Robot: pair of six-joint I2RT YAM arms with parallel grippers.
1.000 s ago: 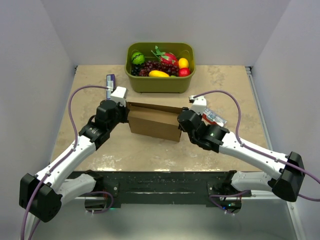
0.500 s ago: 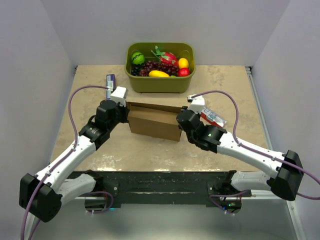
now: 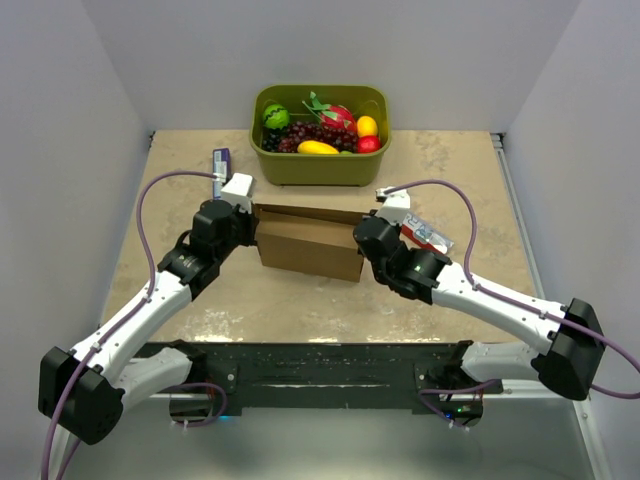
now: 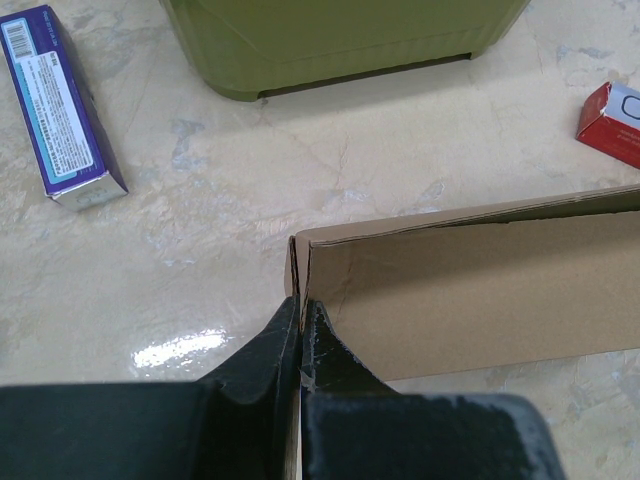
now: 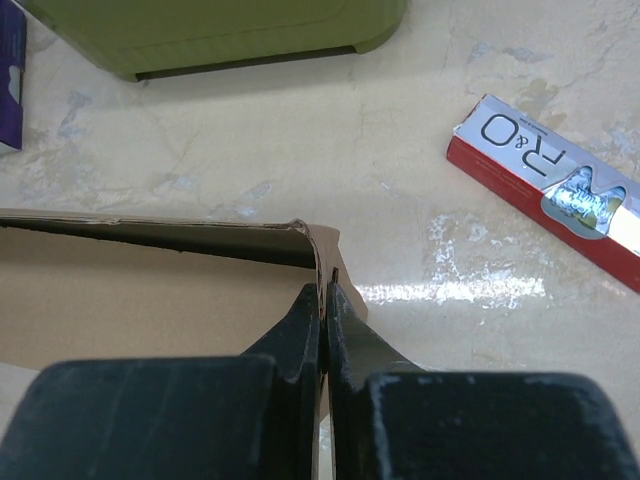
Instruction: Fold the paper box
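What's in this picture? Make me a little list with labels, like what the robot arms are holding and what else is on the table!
box: brown cardboard box, partly folded, in the middle of the table
left jaws: shut on the box's left end wall
right jaws: shut on the box's right end wall
behind the box: green tub holding fruit
near the tub's left side: purple carton, lying flat
right of the box: red carton, lying flat

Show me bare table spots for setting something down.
Bare table between the paper box and the arm bases; right of the green tub, beyond the red carton. Crowded at the box ends, pinched by the left gripper and right gripper.
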